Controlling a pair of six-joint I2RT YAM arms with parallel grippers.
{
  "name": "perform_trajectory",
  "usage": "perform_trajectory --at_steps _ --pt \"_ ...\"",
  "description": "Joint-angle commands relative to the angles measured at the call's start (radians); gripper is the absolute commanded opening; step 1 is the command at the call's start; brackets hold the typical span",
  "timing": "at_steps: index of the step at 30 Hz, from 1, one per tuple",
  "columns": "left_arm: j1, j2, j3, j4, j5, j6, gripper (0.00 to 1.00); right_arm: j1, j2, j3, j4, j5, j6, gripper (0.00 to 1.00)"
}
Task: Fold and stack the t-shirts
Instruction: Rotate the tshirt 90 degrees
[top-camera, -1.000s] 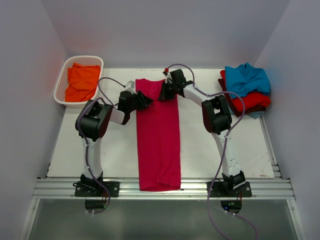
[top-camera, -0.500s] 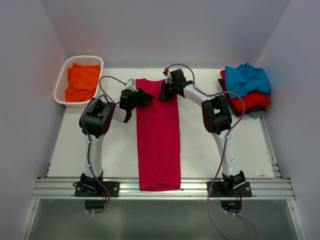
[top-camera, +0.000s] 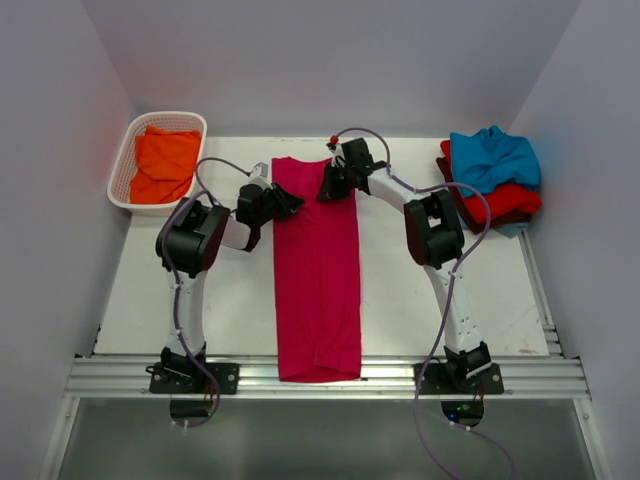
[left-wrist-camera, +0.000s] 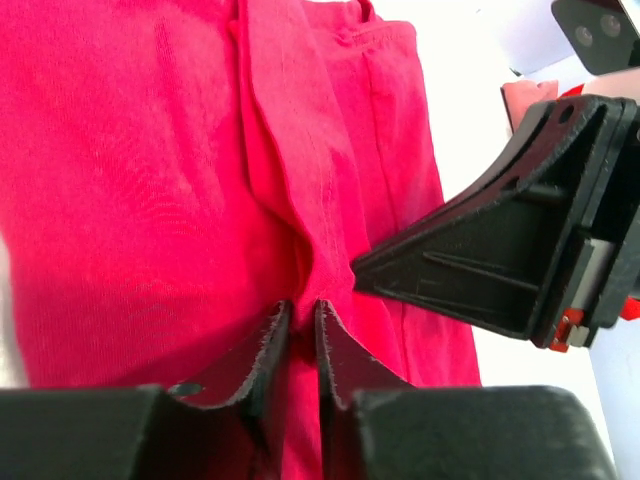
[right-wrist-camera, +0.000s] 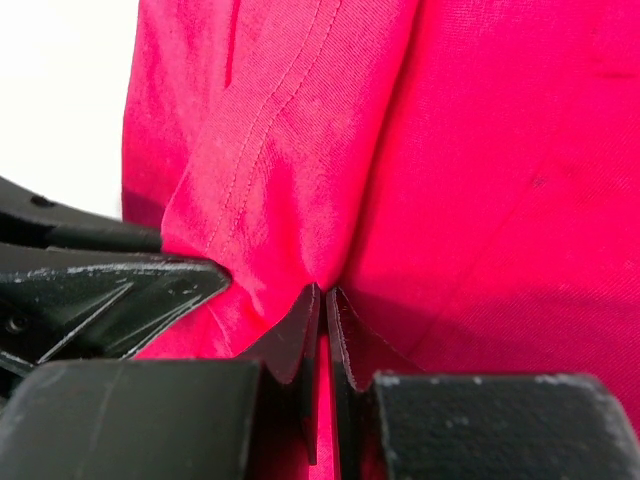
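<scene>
A crimson-pink t-shirt (top-camera: 318, 280), folded into a long strip, runs down the middle of the table (top-camera: 420, 300), and its near end hangs over the front rail. My left gripper (top-camera: 288, 205) reaches in over the strip's left edge, its fingertips near the middle of the far part. In the left wrist view it (left-wrist-camera: 300, 305) is pinched on a raised fold of the crimson cloth (left-wrist-camera: 150, 180). My right gripper (top-camera: 325, 185) reaches in over the right edge, its fingertips also near the middle. The right wrist view shows it (right-wrist-camera: 323, 290) shut on a ridge of the same cloth (right-wrist-camera: 480, 150). The two grippers nearly touch.
A white lattice basket (top-camera: 118, 178) at the back left holds an orange t-shirt (top-camera: 162, 165). At the back right lies a pile with a teal-blue t-shirt (top-camera: 492, 158) on top, a red one (top-camera: 505, 200) under it and a maroon one (top-camera: 455, 195) below. Walls close in on both sides.
My left gripper has shifted slightly near the middle of the shirt's far part, and its jaws have closed onto a fold of the cloth. The right gripper and the shirt have stayed put.
</scene>
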Motion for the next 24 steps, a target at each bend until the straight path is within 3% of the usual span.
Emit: perform_trajectory --at_steps 1,11,14,20,24 --pt "0.007 -0.073 -0.023 0.04 -0.011 0.022 0.15 -0.016 0.022 -0.02 -0.078 0.054 -0.016 0.02" --pt "0.007 -0.099 -0.02 0.006 -0.005 0.025 0.07 -0.019 0.022 -0.025 -0.075 0.051 -0.014 0.02" --pt "0.011 -0.114 0.066 -0.148 -0.011 0.046 0.08 -0.018 0.021 -0.025 -0.077 0.051 -0.014 0.02" --pt "0.02 -0.174 0.253 -0.62 -0.072 0.105 0.21 -0.019 0.022 -0.025 -0.078 0.054 -0.014 0.02" --pt "0.035 -0.214 0.302 -0.727 -0.089 0.114 0.23 -0.019 0.025 -0.023 -0.077 0.052 -0.014 0.02"
